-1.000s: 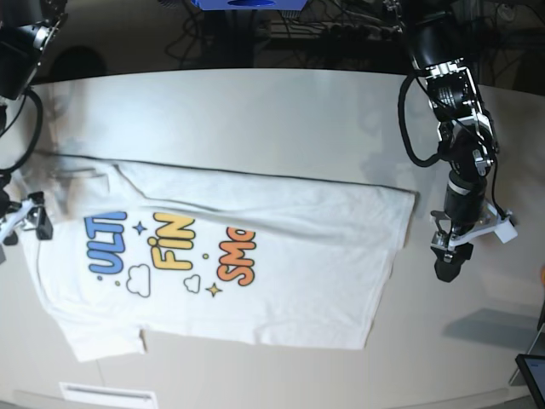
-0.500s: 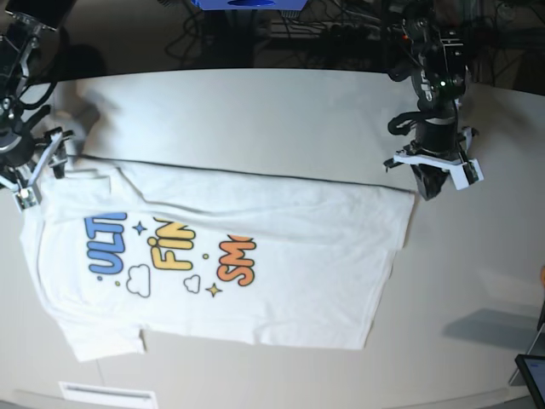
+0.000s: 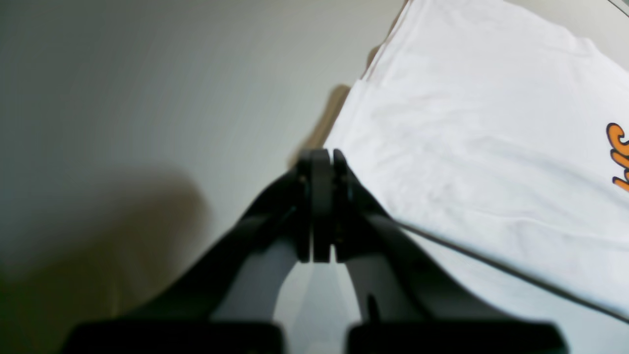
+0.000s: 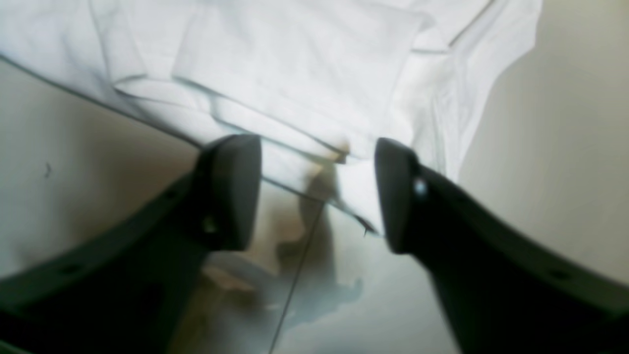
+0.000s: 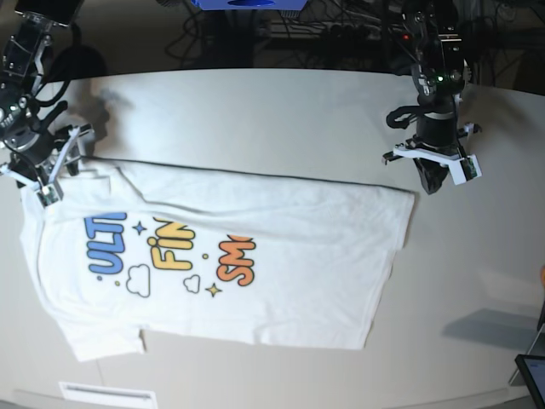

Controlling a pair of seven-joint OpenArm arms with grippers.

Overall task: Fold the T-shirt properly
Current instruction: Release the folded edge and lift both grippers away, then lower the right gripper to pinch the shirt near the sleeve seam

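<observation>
- One bench (image 5: 255, 102), pale and wide, carries everything; its far edge runs along the dark background.
- One T-shirt (image 5: 281, 256) lies flat across the middle of the bench, white, its printed letters, clouds and stars facing up, with a sleeve toward the bench's left edge and the hem toward the right.
- Two arms stand over the bench's far side, one near each end of the shirt.
- The right gripper (image 4: 317, 191) has its jaws wide apart, straddling a folded sleeve edge of the T-shirt (image 4: 295, 73) near the far-left corner; the cloth lies between the fingers, and whether they touch it cannot be told.
- The left gripper (image 3: 322, 162) has its jaws pressed fully together with nothing between them, poised just beside the T-shirt's (image 3: 481, 137) corner at the far-right of the cloth, over bare bench (image 3: 147, 98).
- A small dark device (image 5: 532, 371) sits at the bench's near-right corner, well apart from the shirt.
</observation>
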